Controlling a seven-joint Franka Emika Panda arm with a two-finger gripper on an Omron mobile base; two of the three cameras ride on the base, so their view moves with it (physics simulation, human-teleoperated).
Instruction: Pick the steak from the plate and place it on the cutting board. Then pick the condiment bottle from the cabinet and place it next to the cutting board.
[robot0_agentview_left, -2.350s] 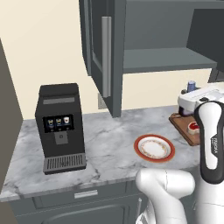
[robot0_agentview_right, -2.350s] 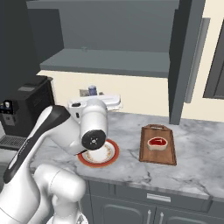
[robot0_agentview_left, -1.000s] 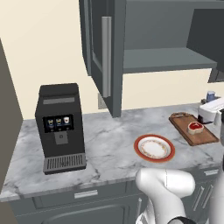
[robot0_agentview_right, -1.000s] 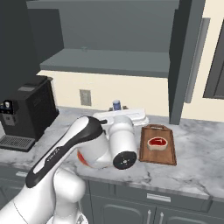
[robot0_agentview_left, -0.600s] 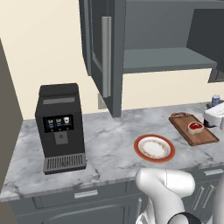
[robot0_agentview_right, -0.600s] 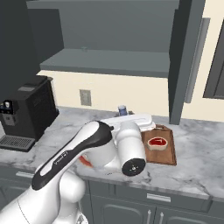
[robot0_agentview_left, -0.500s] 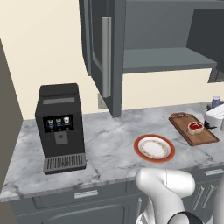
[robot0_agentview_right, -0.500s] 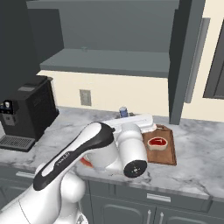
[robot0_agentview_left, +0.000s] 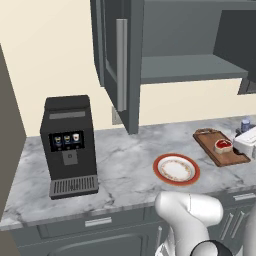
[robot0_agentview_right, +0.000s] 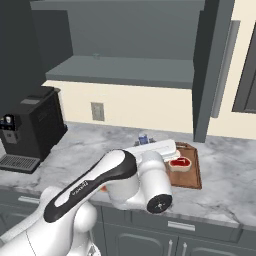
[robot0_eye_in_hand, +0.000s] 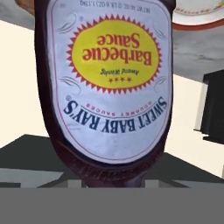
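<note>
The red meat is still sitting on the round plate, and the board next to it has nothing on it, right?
No. The steak lies on the cutting board, and the plate beside it holds no meat. The left base view shows this.

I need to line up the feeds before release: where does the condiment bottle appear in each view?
Left base view: condiment bottle, just its bluish cap at the right edge, right of the cutting board.
Right base view: the cap near centre, peeking over the arm, left of the cutting board.
Hand view: close up, label upside down.
Shared landmark: the cutting board in both base views.
</note>
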